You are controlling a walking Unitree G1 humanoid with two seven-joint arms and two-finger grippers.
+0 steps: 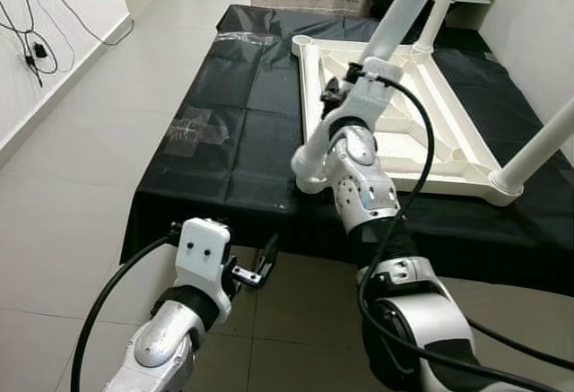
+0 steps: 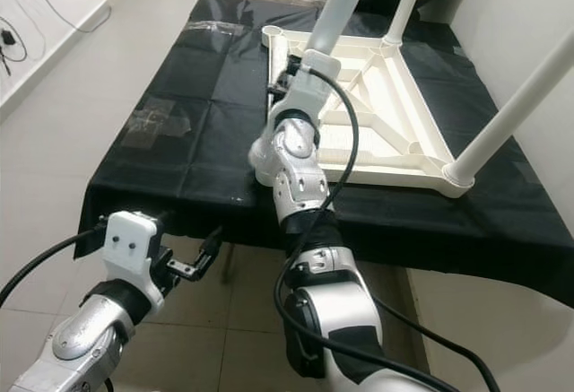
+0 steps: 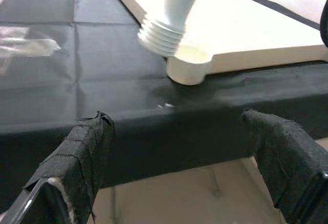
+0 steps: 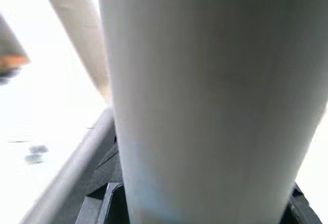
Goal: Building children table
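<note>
Upside down on black sheeting (image 1: 233, 141) covering the tabletop, mid to upper right of the head frames: white children's table top (image 1: 448, 154), ribbed underside up so the corner sockets face upward for the legs. Two legs already standing in sockets — one at the far corner (image 1: 439, 6), one at the right corner (image 1: 543, 145). Right gripper (image 1: 345, 82) raised at centre frame, fingers clamped on a third white leg (image 1: 404, 6), held tilted with its threaded end just above the near corner socket (image 3: 187, 67), judged ready for lowering and screwing in. Left gripper (image 1: 260, 266) low in the lower left, below the tabletop edge, fingers (image 3: 82, 152) spread apart and holding nothing, apparently on standby. Far left corner socket (image 1: 302, 42) open, nothing in it. No other containers worth noting.
</note>
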